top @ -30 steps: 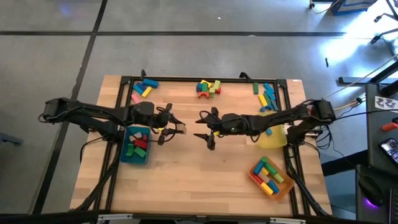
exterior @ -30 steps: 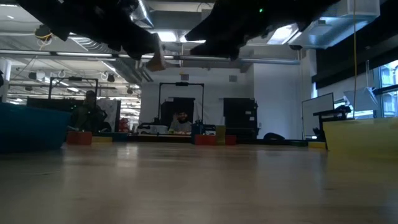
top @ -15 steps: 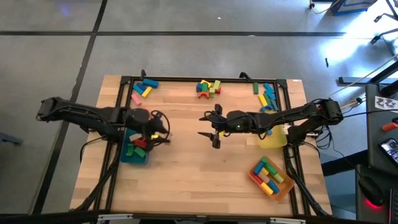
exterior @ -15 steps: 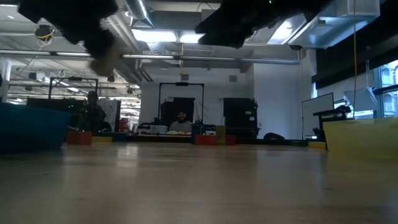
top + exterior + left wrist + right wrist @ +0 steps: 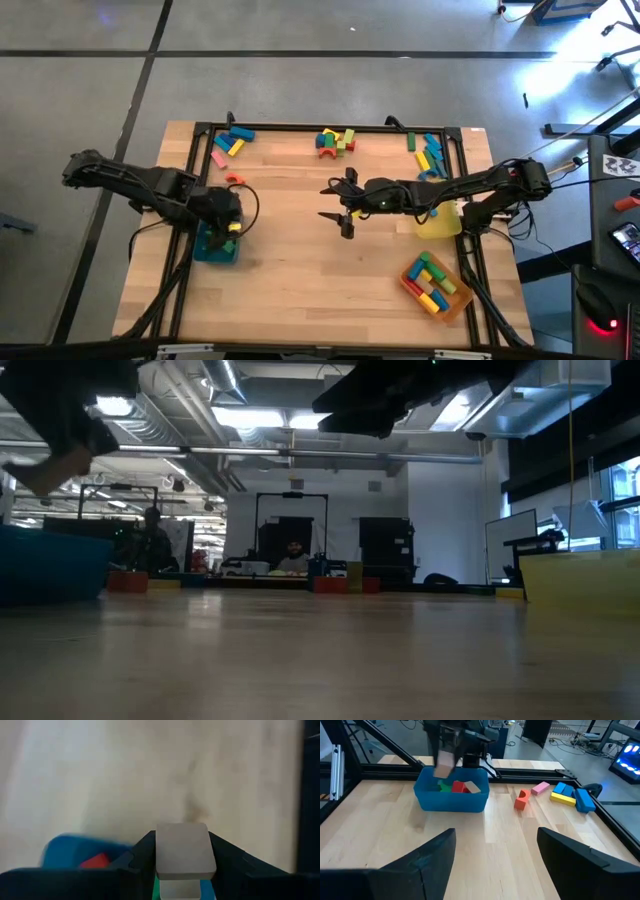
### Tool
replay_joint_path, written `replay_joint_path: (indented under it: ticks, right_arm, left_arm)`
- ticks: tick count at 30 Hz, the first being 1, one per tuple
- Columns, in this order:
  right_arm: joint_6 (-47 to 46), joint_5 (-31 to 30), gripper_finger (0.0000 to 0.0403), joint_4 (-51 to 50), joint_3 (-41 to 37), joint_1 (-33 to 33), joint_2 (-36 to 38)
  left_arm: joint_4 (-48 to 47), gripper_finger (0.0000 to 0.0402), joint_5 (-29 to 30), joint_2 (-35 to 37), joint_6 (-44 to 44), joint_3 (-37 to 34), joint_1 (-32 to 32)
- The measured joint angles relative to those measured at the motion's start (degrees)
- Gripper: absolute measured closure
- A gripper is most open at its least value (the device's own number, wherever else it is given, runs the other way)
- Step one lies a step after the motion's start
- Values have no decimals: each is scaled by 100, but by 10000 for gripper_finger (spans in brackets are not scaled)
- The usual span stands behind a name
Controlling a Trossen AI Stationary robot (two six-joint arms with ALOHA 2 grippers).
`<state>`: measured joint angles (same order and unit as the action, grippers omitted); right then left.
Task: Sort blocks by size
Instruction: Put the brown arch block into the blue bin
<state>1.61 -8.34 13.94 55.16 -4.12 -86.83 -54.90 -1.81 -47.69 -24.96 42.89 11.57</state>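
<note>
My left gripper [image 5: 231, 222] hangs over the teal tray [image 5: 212, 252] at the table's left, shut on a plain tan block [image 5: 182, 851]. The right wrist view shows that block [image 5: 444, 766] above the tray [image 5: 451, 804], which holds red, green and tan blocks. My right gripper [image 5: 338, 207] stands open above the middle of the table, with nothing between its fingers [image 5: 427, 862]. Loose coloured blocks lie in piles along the far edge [image 5: 335, 140]. My left gripper pinches the tan block's two opposite sides [image 5: 159, 855] between its two fingers. The fingers slant down from the table's left side. The block is lifted clear, above the teal tray.
A red arch [image 5: 234, 180] lies on the table just beyond the teal tray. Block piles sit at the far left [image 5: 230, 142] and far right [image 5: 428, 152]. A yellow tray [image 5: 440, 222] and an orange tray [image 5: 452, 300] with blocks stand at the right.
My left gripper has carried the tan block from near the table's middle toward the left edge. It now hangs over the teal tray and has tipped from nearly level to pointing steeply down. Its hold on the block has not changed.
</note>
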Motion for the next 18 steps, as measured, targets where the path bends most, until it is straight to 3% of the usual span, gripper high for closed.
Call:
replay_joint_path:
  ticks: [6,18]
  right_arm:
    - [-2,1,123,1,0,0,0]
    - [-2,2,123,1,0,0,-2]
  left_arm:
    - [-847,273,940,-152,-289,-42,-115]
    - [-1084,272,1301,-1059,19,-46,-417]
